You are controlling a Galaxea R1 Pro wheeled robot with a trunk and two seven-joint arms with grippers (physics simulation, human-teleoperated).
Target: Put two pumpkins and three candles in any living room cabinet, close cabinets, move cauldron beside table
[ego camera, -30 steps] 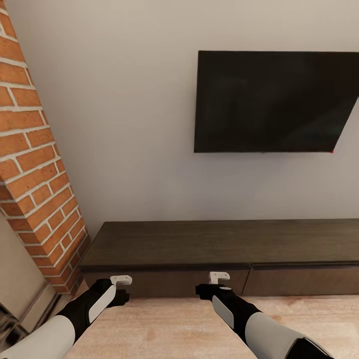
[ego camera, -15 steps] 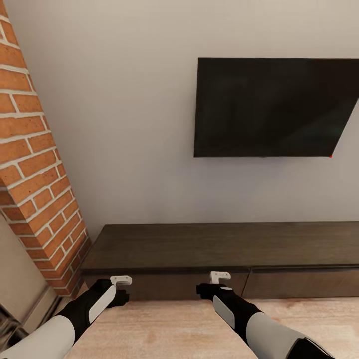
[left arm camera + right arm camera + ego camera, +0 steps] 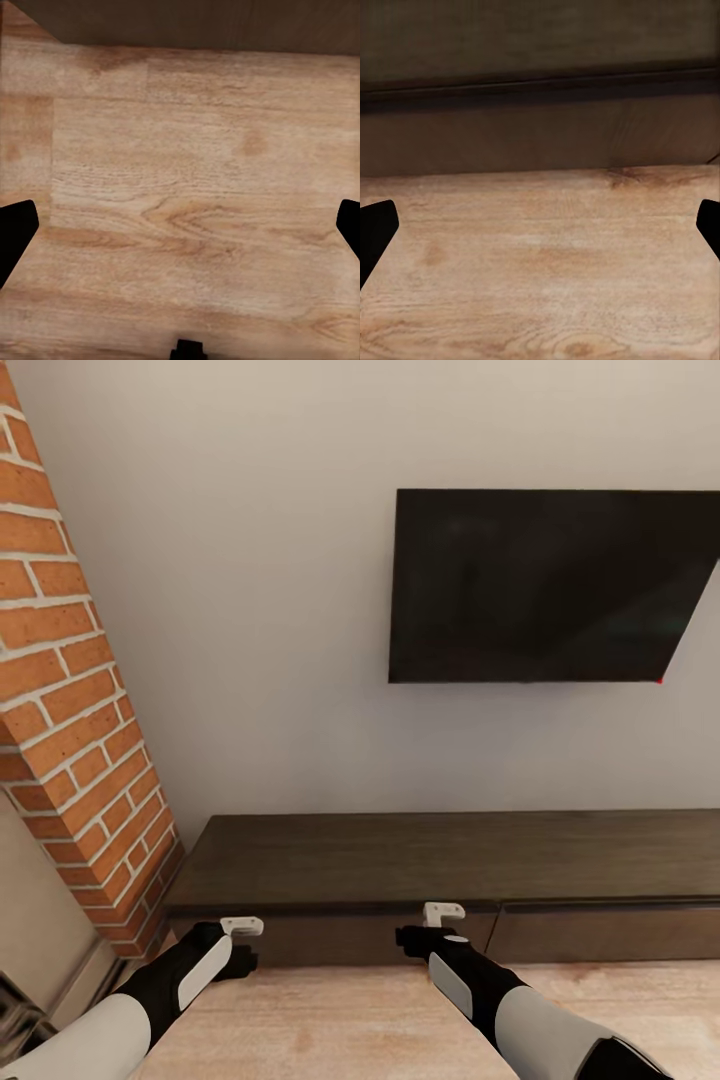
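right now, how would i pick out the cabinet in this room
Find the big black TV on the pale wall; the cabinet is the long, low unit directly beneath it, its left end beside the brick column. Its dark-brown wood grain, flat top and handle-less drawer fronts set it apart from the light wooden floor.

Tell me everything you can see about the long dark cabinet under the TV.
The cabinet is a long, low unit in dark-brown wood grain with a flat, bare top. It stands on the pale wood floor against the grey wall, below the wall-mounted TV, its left end beside the brick column. Two wide handle-less drawer fronts show, both shut, with a seam between them. Its right end runs out of frame. Neither gripper touches it.
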